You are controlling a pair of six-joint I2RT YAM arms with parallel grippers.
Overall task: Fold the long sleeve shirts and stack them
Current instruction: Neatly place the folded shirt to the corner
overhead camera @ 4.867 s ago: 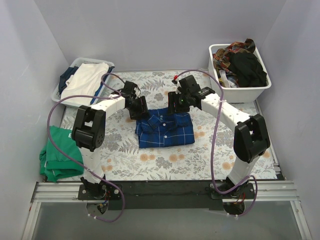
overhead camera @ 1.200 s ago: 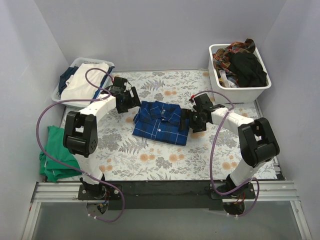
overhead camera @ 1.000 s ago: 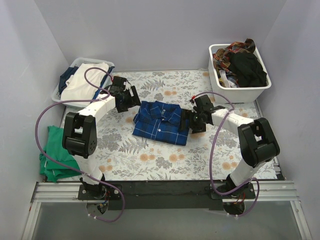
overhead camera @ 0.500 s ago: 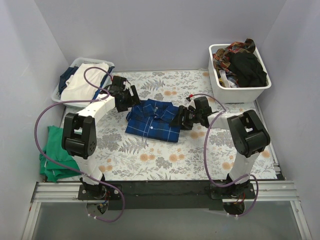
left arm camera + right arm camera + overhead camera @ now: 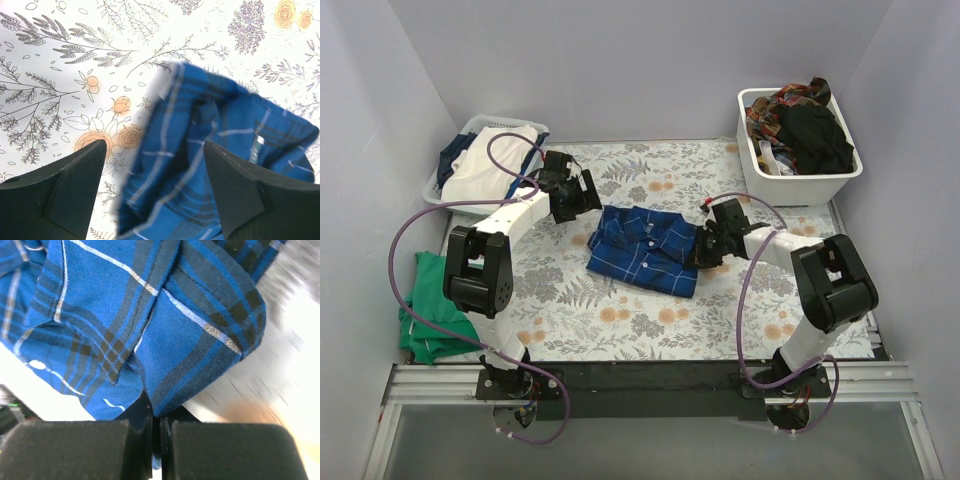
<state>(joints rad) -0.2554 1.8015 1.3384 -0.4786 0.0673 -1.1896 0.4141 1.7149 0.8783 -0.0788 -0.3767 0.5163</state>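
So, the blue plaid shirt (image 5: 645, 250) lies folded in the middle of the desk (image 5: 620, 320), collar toward the back. The right hand (image 5: 156, 412) is clamped tight on the shirt's right edge, cloth pinched between its fingers. The left hand (image 5: 154, 145) hangs over the shirt's back-left corner, fingers spread wide, gripping nothing. A white bin (image 5: 800, 178) of jumbled clothes sits back right, a basket (image 5: 433, 190) back left, and a green garment (image 5: 435, 315) near left.

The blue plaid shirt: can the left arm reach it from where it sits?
Probably yes: the left gripper is open right at the blue plaid shirt's edge, with nothing between them.
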